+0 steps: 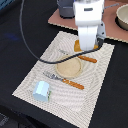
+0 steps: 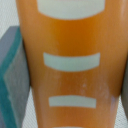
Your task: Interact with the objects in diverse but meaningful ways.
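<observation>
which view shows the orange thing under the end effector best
The wrist view: the orange object fills the picture, its smooth surface and pale curved stripes plain. What it is cannot be told. The exterior view shows only an orange sliver above the placemat, mostly hidden behind the arm's white end effector.

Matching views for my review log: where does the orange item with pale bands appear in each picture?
Exterior view: the orange banded item is held above the placemat's far edge, mostly hidden under the tool.
Wrist view: the orange banded item fills nearly the whole picture, seen close up.
Shared landmark: the woven placemat, which seems to be the pale textured patch in one corner of the wrist view.
</observation>
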Robot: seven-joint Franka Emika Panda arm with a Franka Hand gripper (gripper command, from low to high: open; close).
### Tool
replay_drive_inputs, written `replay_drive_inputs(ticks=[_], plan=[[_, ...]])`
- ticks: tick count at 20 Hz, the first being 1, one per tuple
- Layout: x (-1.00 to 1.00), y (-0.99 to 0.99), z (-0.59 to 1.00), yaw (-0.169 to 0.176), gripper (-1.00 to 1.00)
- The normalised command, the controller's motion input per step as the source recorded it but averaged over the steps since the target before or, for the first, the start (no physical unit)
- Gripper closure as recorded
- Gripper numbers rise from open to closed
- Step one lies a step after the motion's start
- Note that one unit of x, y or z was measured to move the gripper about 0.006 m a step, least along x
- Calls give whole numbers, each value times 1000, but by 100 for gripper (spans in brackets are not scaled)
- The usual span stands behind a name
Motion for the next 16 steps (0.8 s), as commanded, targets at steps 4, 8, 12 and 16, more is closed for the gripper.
replay_drive_inputs(ticks=[4,8,12,16], plan=[[-40,-30,-395,0,100],[-199,-56,-381,0,100],[-142,-126,-244,0,100],[-109,-204,14,0,100]])
